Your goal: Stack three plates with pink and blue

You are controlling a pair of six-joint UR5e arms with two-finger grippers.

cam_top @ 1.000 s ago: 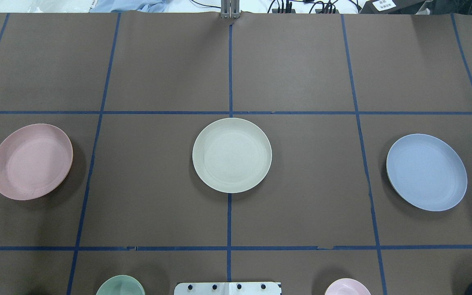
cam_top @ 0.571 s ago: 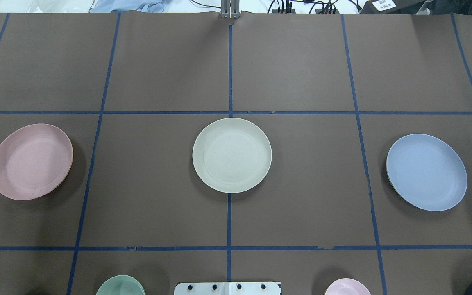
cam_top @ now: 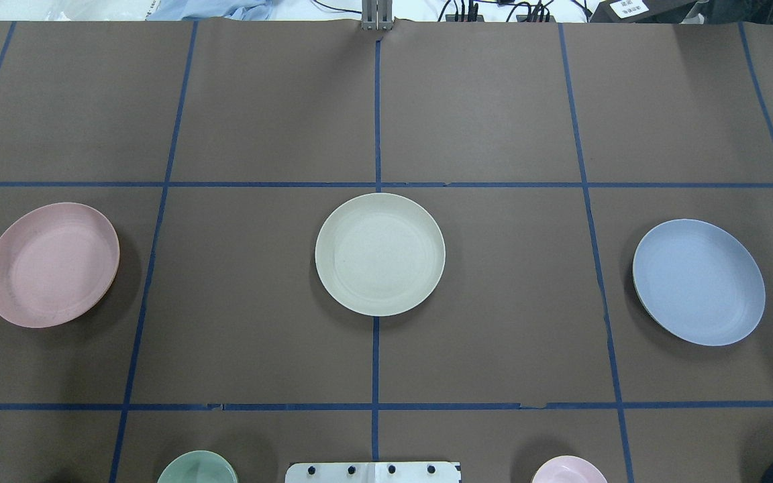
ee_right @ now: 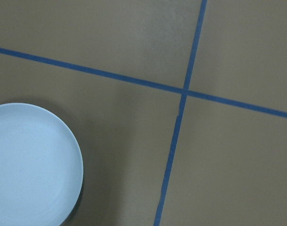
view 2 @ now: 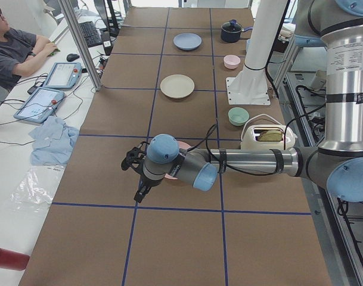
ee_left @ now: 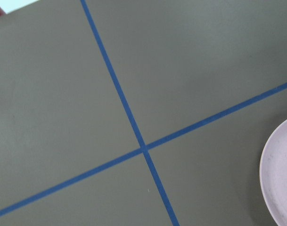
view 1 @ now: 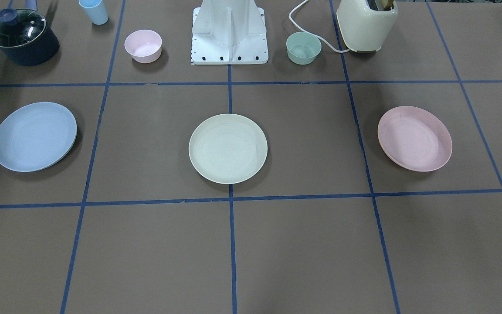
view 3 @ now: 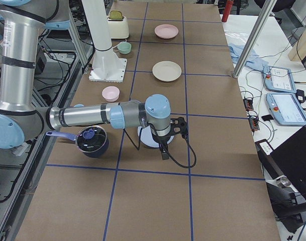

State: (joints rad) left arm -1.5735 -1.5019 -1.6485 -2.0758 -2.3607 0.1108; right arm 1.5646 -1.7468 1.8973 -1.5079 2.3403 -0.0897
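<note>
The three plates lie well apart in one row across the counter [cam_top: 259, 322]. The pink plate [cam_top: 51, 265] is far left, the cream plate [cam_top: 380, 253] sits in the middle on the centre tape line [cam_top: 374, 362], and the blue plate [cam_top: 698, 282] is far right. Nothing is stacked yet.

The left tool [view 2: 140, 193] hangs over the counter by the pink plate, and the right tool [view 3: 164, 151] hangs by the blue one. Only the side views show them, so I cannot tell whether either is apart or together.

To my eye the first pickup is still to come. These plates are shallow, so I'd come down on the rim and pinch the lip. I'd lift level and set the plate down centred on the cream plate. I'd move one arm at a time, so the two don't meet in the middle.
</note>
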